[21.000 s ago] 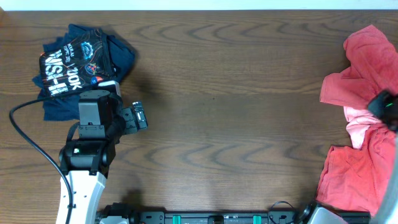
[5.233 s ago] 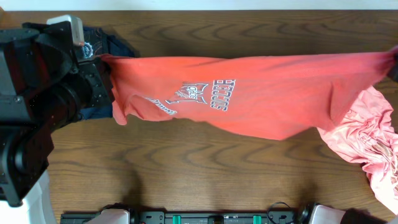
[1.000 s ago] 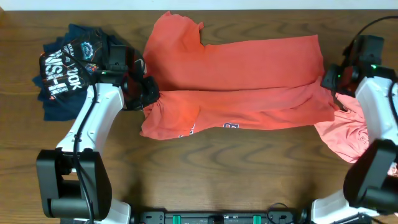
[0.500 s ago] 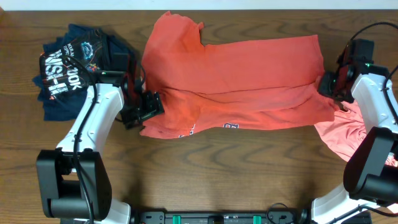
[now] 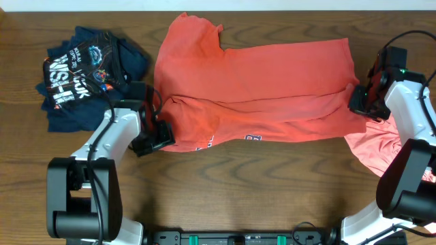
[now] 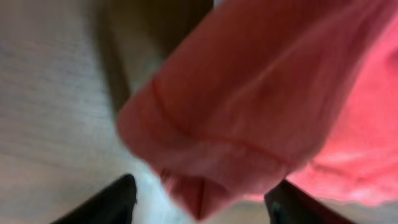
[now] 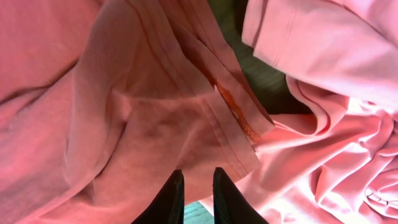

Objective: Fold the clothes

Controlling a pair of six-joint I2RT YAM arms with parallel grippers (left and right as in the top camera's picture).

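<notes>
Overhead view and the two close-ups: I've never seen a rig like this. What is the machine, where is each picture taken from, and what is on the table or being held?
These are two robot arms at a wooden table, each ending in a two-finger gripper. The wide picture looks straight down from a fixed camera. Each close-up comes from a camera on one wrist, so the dark prongs at its bottom edge are that arm's own fingers. A coral-red T-shirt lies spread across the middle, a crumpled pink shirt at the picture's right edge, and a navy printed shirt is bundled at its far left. The left gripper stands open around one edge of the coral-red T-shirt without clamping it. The right gripper has its fingers nearly together over the opposite end. Whether it pinches cloth is unclear.
</notes>
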